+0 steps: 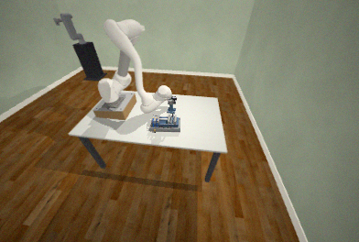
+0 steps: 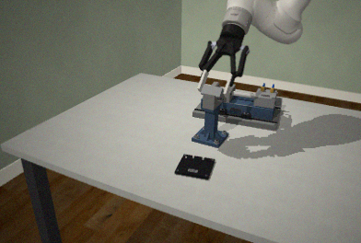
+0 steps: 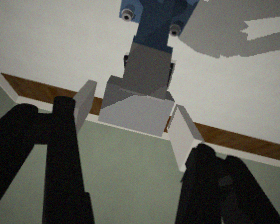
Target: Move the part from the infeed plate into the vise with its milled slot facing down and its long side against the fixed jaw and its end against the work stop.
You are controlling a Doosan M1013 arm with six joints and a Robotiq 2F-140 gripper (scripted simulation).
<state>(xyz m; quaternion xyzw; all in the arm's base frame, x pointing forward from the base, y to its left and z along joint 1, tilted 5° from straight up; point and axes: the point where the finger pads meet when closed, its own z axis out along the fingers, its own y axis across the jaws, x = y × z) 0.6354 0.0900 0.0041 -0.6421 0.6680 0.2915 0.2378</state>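
The part (image 2: 212, 93), a grey block, rests on top of the blue V-block stand (image 2: 210, 128); in the wrist view the part (image 3: 138, 97) sits above the blue stand (image 3: 153, 20). My gripper (image 2: 215, 84) points down over it, half open, with one finger pad on each side of the part and a small gap on both sides, as the wrist view (image 3: 136, 120) shows. The black infeed plate (image 2: 195, 167) lies bare near the table's front. The blue vise (image 2: 250, 105) stands just behind the V-block, with its jaws open.
The arm's base sits on a wooden block (image 1: 115, 106) at the table's left end. The vise, with two yellow-tipped fittings (image 2: 267, 86), is close behind the gripper's fingers. The table edge (image 2: 138, 189) runs just in front of the infeed plate.
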